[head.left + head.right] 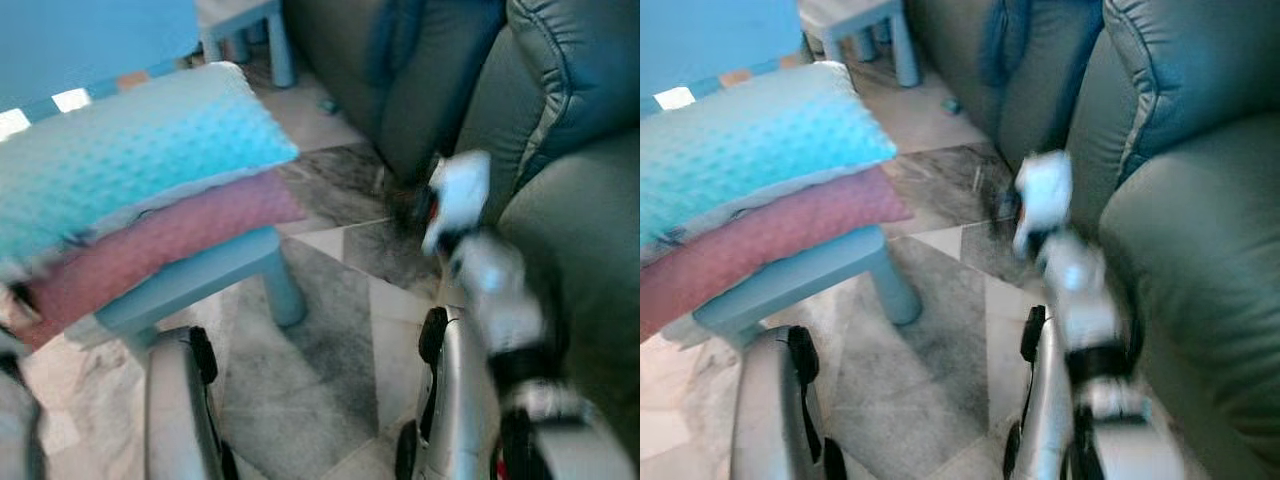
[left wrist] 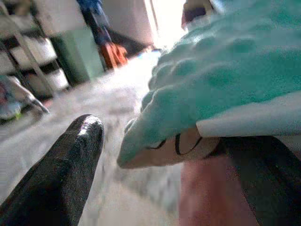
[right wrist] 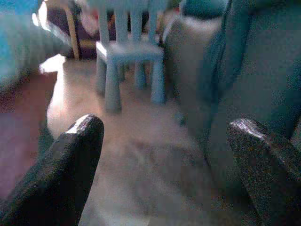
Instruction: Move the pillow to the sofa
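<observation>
Grey sofa (image 1: 560, 150) stood right; your teal pillow (image 1: 130, 150) lay on a pink one atop the left chair (image 1: 200, 275). Left pincer (image 2: 160, 155) gaped around its corner; right pincer (image 3: 164, 160) gaped empty.

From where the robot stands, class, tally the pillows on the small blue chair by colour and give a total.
Turquoise pillow: 1, on top
Pink pillow: 1, underneath
Total: 2 pillows, stacked on the blue chair, beside the grey sofa
</observation>
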Controlling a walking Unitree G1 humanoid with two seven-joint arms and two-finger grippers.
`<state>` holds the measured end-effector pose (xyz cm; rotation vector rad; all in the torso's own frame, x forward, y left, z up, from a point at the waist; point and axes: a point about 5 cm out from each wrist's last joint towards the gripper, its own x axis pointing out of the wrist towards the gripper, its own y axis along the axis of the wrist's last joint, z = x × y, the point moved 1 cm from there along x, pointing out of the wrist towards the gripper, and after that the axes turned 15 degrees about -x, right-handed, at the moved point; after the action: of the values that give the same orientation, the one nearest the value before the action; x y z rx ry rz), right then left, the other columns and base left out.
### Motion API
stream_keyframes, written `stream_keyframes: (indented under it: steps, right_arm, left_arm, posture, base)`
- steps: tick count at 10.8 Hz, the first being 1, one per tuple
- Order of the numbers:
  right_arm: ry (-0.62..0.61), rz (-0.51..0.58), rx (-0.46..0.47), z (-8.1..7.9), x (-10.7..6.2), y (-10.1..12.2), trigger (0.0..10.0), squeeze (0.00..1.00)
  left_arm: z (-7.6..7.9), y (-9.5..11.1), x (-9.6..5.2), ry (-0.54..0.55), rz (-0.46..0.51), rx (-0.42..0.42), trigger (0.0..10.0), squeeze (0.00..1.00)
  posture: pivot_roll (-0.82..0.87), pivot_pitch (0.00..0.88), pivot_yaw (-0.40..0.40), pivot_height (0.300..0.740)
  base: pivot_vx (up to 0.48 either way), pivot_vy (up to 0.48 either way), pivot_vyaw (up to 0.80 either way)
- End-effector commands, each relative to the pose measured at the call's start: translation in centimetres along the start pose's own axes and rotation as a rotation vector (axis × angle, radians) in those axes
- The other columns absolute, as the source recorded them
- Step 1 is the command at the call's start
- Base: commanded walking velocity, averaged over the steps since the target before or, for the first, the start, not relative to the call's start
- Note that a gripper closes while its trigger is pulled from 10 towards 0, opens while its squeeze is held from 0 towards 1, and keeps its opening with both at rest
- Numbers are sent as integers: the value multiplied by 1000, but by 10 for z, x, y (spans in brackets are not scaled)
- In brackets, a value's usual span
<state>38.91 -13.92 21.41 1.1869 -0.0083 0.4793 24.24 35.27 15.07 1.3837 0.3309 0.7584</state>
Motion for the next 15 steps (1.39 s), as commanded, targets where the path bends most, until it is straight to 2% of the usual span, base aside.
stream_keyframes:
  steps: [1, 2, 3, 5, 7, 8, 9, 10, 11, 12, 14, 15]
  right_arm:
    - [20, 38, 17, 3, 9, 11, 10000, 0]
    - [33, 70, 20, 5, 15, 21, 10000, 0]
    - [69, 116, 33, 6, 27, 38, 10000, 0]
    - [70, 139, 50, 9, 31, 47, 10000, 0]
    - [139, 117, 79, 3, 20, 34, 10000, 0]
    - [162, 105, 90, 1, 16, 29, 10000, 0]
    - [180, 92, 97, -2, 8, 23, 10000, 0]
    - [178, 90, 107, -2, 5, 22, 10000, 0]
    - [151, 106, 135, 0, 7, 26, 10000, 0]
    - [151, 112, 152, -1, 9, 28, 10000, 0]
    - [210, 150, 225, -20, 29, 45, 10000, 0]
    - [249, 174, 252, -29, 39, 55, 10000, 0]
  left_arm:
    - [-9, 14, 11, 53, 38, -14, 10000, 0]
    - [-8, 24, 19, 53, 71, -31, 10000, 0]
    - [-6, 45, 34, 70, 129, -49, 10000, 0]
    - [-1, 45, 31, 91, 97, -102, 10000, 0]
    - [16, 10, -22, 49, -78, -159, 10000, 0]
    - [20, 4, -40, 36, -111, -165, 10000, 0]
    - [23, 7, -61, 40, -130, -179, 10000, 0]
    - [22, 24, -61, 40, -75, -155, 10000, 0]
    - [20, 47, -53, 44, 8, -147, 10000, 0]
    - [18, 53, -49, 46, 25, -139, 10000, 0]
    - [-11, 57, -8, 153, 44, -93, 10000, 0]
    - [-18, 60, 10, 172, 51, -76, 10000, 0]
  posture:
    - [-148, 252, 23, 347]
    - [-148, 258, 20, 347]
    - [-146, 266, 17, 347]
    - [-144, 270, 16, 347]
    - [-130, 259, 18, 347]
    - [-123, 255, 19, 347]
    - [-117, 245, 17, 347]
    - [-111, 237, 14, 347]
    - [-101, 229, 13, 347]
    - [-97, 226, 13, 347]
    - [-106, 227, 25, 347]
    - [-109, 232, 31, 347]
  base:
    - [0, 0, 0]
    - [0, 0, 0]
    - [0, 0, 0]
    - [0, 0, 0]
    - [0, 0, 0]
    - [0, 0, 0]
    - [0, 0, 0]
    - [0, 0, 0]
    - [0, 0, 0]
    - [0, 0, 0]
    - [0, 0, 0]
    - [0, 0, 0]
